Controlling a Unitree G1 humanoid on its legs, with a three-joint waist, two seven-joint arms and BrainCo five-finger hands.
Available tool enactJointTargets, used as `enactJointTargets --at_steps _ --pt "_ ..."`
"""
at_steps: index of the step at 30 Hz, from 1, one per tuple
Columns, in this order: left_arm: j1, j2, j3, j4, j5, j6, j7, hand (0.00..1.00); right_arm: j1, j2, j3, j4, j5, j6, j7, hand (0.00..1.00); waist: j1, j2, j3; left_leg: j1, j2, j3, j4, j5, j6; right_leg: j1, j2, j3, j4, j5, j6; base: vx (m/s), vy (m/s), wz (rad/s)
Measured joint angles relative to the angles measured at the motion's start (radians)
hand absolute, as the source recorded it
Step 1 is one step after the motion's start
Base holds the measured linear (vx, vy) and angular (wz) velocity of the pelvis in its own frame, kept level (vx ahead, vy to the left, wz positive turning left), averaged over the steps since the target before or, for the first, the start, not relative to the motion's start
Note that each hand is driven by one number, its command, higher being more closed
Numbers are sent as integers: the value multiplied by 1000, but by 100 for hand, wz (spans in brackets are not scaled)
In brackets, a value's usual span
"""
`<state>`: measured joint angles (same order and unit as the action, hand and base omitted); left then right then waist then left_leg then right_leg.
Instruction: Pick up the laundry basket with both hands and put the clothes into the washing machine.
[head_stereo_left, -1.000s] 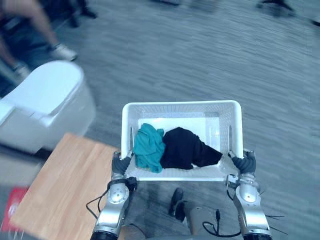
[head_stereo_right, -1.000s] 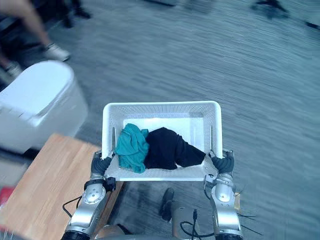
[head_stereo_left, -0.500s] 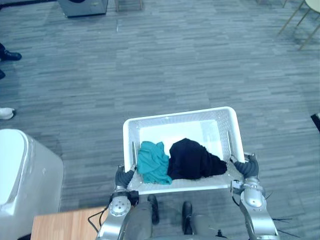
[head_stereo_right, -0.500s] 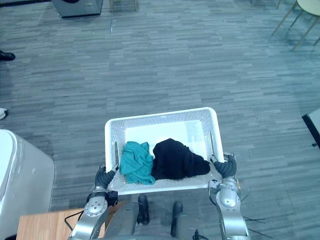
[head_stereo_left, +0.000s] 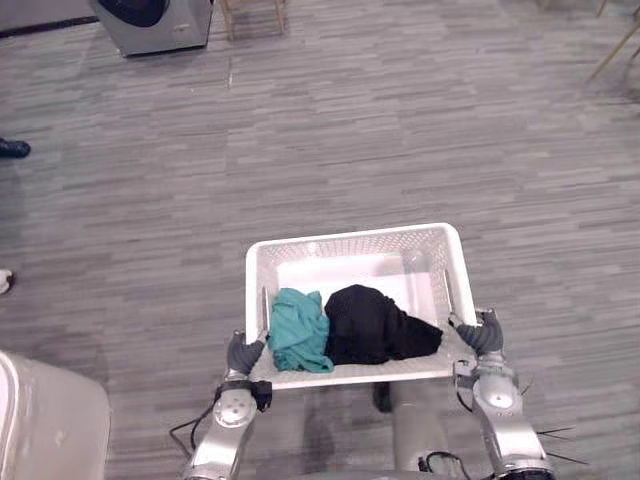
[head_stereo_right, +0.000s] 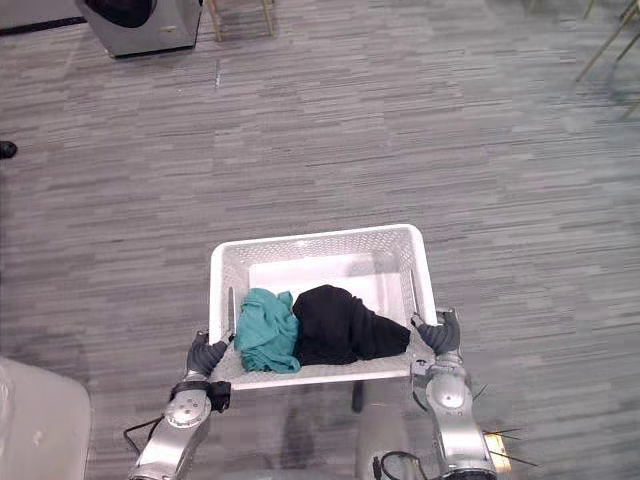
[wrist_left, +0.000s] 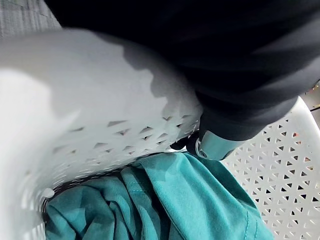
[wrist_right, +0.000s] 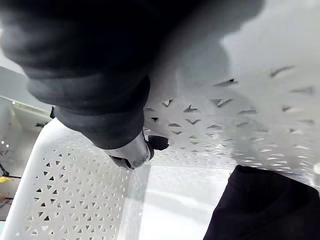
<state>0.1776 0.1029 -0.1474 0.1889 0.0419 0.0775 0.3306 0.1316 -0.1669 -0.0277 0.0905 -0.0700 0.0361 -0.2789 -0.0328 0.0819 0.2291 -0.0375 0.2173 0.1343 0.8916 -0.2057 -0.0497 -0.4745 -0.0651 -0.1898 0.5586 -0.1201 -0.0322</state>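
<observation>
The grey plank floor (head_stereo_left: 400, 130) takes up most of what the head camera sees. The washing machine (head_stereo_left: 155, 22), a front loader with a dark door, stands at the floor's far left corner, with a stool's legs just to its right. A rounded pale housing (head_stereo_left: 45, 425) sits at the near left corner, and a person's dark shoe (head_stereo_left: 13, 148) pokes in at the left edge.

The white perforated laundry basket (head_stereo_left: 350, 238) hangs above the floor in front of the robot and is carried level. Inside it, both pieces lie against the near wall. The black garment (head_stereo_left: 375, 325) is bunched from the middle toward the near right corner. The smaller teal garment (head_stereo_left: 298, 332) touches it on the left, in the near left corner. The far half of the basket's bottom is bare.

The left hand (head_stereo_left: 243, 352) clamps the rim at the near left corner, with the left thumb (wrist_left: 214, 144) hooked over inside the wall just above the teal cloth. The right hand (head_stereo_left: 481, 335) grips the near right corner the same way, its right thumb (wrist_right: 131, 152) inside the wall beside the black cloth.

By my reading the pick-up is done. What remains is crossing the open floor to the machine, then getting both garments through its door.
</observation>
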Motion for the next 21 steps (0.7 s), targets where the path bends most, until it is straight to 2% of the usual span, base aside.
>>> enactJointTargets --at_steps 1,2,3,4,5,6,7,8,9,10,11,12,13,14,15,16,17,18,19,20,21 --pt "18 -10 3 0 -2 1 0 100 11 0 3 -22 0 11 -3 100 16 6 5 -83 46 -6 193 21 -17 73 30 -1 -15 -38 -11 660 -144 -34" --pt "17 -17 5 -11 -3 1 0 100 39 0 3 -64 0 14 -6 100 26 0 9 -168 54 -1 300 -1 -19 154 40 -1 -53 -63 -18 643 -123 -20" --pt "20 -17 7 -22 -4 1 0 100 50 0 3 -86 0 13 -6 100 29 -6 11 -208 47 11 310 -11 -2 192 40 2 -78 -74 -19 595 -82 -14" --pt "26 -17 12 -49 -4 -5 0 100 58 0 3 -120 0 13 -6 100 46 -14 15 -279 40 52 276 -33 32 257 39 13 -131 -87 -19 561 -31 -14" --pt "29 -21 24 -71 -4 -13 -1 100 49 0 3 -133 1 11 -6 100 54 -16 18 -355 35 88 192 -46 54 314 39 23 -181 -109 -12 636 15 -11" --pt "28 -23 28 -74 -4 -16 -1 100 44 0 3 -136 1 11 -6 100 55 -17 18 -385 24 93 124 -46 54 342 37 24 -204 -121 -4 519 58 -1" --pt "28 -27 33 -78 -3 -16 -2 100 34 0 3 -135 1 11 -5 100 61 -20 20 -415 6 97 -24 -42 48 384 33 24 -239 -131 9 644 139 -2" --pt "28 -32 33 -82 -3 -16 -2 100 27 -8 2 -132 1 10 -7 100 78 -22 23 -425 -30 87 -350 5 -12 450 27 27 -297 -147 34 564 154 -7" --pt "26 -33 36 -84 -2 -16 -2 100 14 -10 2 -117 1 8 -8 100 88 -19 26 -428 -43 82 -478 99 -24 495 22 31 -330 -158 51 600 181 -12" --pt "23 -32 37 -84 0 -15 -2 100 3 -5 2 -99 1 7 -11 100 100 -25 25 -425 -55 85 -506 162 -27 518 10 36 -351 -164 60 555 181 3" --pt "9 -28 37 -89 5 -9 -1 100 -23 -3 1 -64 2 7 -18 100 104 -50 12 -435 -96 88 -489 219 32 548 -22 36 -391 -161 80 732 234 17" --pt "-12 -33 38 -96 11 2 0 100 -45 -7 -6 -48 2 8 -23 100 100 -60 10 -463 -97 89 -402 193 98 555 -38 33 -398 -154 103 845 303 15" --pt "-19 -41 55 -103 12 6 0 100 -74 -3 -12 -10 4 8 -20 100 104 -64 18 -524 -68 86 -224 144 166 569 -34 57 -375 -148 114 829 347 12" --pt "-16 -35 53 -93 14 15 -2 100 -88 16 -16 24 5 8 -15 100 102 -88 9 -576 -101 93 -118 94 138 575 -63 68 -268 -178 162 797 377 -14" --pt "5 -36 45 -100 21 16 -1 100 -55 14 -16 18 -2 -1 -12 100 109 -102 6 -499 -135 103 -244 61 169 496 -103 98 30 -208 229 680 316 -3" --pt "5 -17 44 -96 21 17 -1 100 -49 25 -18 22 -2 -9 -9 100 101 -128 9 -460 -161 119 -237 0 186 440 -138 120 200 -187 255 675 254 21" --pt "-11 5 32 -90 21 29 -2 100 -33 58 -34 22 -3 -7 -6 100 84 -165 7 -408 -213 120 -214 -65 184 330 -188 167 509 -120 249 695 191 30" --pt "1 5 31 -93 21 38 -1 100 -14 66 -32 22 -6 -1 -3 100 76 -160 12 -324 -232 122 -218 -119 183 249 -201 175 678 -113 238 694 166 17" --pt "7 7 29 -93 22 42 -1 100 -6 66 -32 21 -8 -1 -2 100 74 -148 18 -267 -235 124 -237 -138 181 221 -201 168 707 -116 225 697 166 -24" --pt "8 9 20 -94 22 45 -1 100 7 65 -31 15 -10 -1 -1 100 69 -121 29 -153 -237 124 -304 -158 181 169 -192 127 697 -136 187 539 135 -22" --pt "8 10 17 -100 22 45 -1 100 16 63 -31 6 -10 -1 -1 100 67 -110 28 -102 -239 123 -348 -164 180 134 -187 95 667 -151 161 649 148 -16"
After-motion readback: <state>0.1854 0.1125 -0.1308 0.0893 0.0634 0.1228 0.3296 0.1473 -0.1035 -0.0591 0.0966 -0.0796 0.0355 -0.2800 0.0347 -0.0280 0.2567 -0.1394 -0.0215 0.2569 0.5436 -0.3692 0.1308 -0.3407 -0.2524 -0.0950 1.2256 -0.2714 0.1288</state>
